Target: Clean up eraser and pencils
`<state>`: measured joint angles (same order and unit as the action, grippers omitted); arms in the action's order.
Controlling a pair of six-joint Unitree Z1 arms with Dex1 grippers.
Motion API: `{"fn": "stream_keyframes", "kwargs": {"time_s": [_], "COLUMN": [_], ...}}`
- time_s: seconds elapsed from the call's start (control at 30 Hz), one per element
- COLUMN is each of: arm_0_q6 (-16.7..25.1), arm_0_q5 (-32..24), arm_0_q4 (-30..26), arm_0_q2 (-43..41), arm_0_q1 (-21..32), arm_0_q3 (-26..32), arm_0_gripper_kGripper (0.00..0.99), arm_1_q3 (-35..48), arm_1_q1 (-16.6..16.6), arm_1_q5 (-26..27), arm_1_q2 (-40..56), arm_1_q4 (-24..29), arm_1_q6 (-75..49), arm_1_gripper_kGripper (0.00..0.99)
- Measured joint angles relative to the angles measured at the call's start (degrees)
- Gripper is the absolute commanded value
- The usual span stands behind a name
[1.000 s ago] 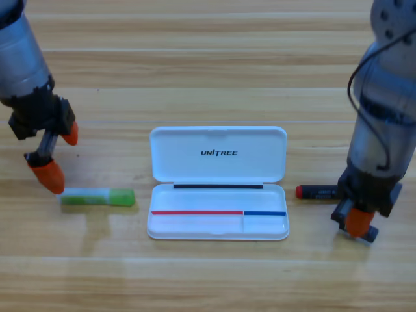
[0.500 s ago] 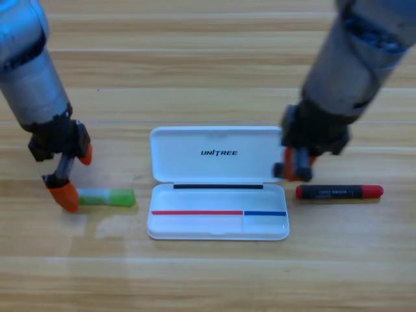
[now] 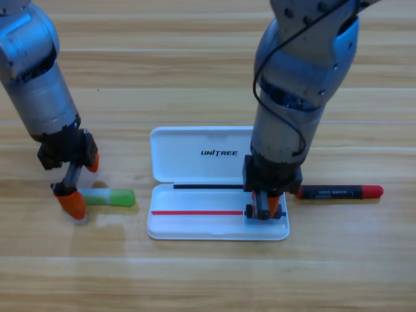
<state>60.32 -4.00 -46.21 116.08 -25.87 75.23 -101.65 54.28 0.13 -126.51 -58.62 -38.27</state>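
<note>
Reaching down from the top of the high view, the right end effector (image 3: 264,209) hangs over the small right-hand compartment of the white case (image 3: 195,224), at the near right corner of its tray. Its orange jaws point straight down and are closed on the eraser. The eraser's dark ends show on both sides of the jaws.

The case lies open in the middle of the wooden tabletop (image 3: 208,279), its lid (image 3: 188,153) folded back flat and showing the UNITREE lettering.

Just to the right of the case, apart from it, the red-ended pencil (image 3: 340,192) lies flat on the tabletop, roughly parallel to the case's long side, with its black printed middle facing up and its red tip pointing right. The right arm's wrist is just left of the pencil's left end.

On the left, the left end effector (image 3: 81,184) is spread wide, one orange jaw up near the wrist and the other down at the pale end of the green pencil (image 3: 112,197). That lower jaw covers the pencil's left tip; the pencil lies flat, well left of the case, and is not gripped
</note>
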Motion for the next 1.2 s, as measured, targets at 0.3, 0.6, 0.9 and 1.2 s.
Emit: {"fn": "stream_keyframes", "kwargs": {"time_s": [0.3,0.6,0.9,1.2], "arm_0_q6": [0.6,2.0,2.6,4.5], "arm_0_q5": [-0.5,-0.8,-0.9,-1.2], "arm_0_q4": [0.9,3.6,6.8,7.2], "arm_0_q2": [0.2,1.4,1.2,0.9], "arm_0_q1": [0.0,0.0,0.6,1.0], "arm_0_q3": [-0.3,-1.7,-3.1,-3.8], "arm_0_gripper_kGripper": [0.989,0.988,0.807,0.0], "arm_1_q3": [-1.0,-1.5,-1.4,10.1], "arm_1_q1": [0.0,0.0,-0.1,-0.5], "arm_1_q5": [-1.2,-2.3,-2.1,-0.1], "arm_1_q2": [-2.0,-2.0,-2.0,10.0], "arm_1_q4": [0.0,0.0,0.0,0.0], "arm_1_q6": [0.0,0.0,0.5,-1.0], "arm_1_gripper_kGripper": [0.0,0.678,0.959,0.99]}}
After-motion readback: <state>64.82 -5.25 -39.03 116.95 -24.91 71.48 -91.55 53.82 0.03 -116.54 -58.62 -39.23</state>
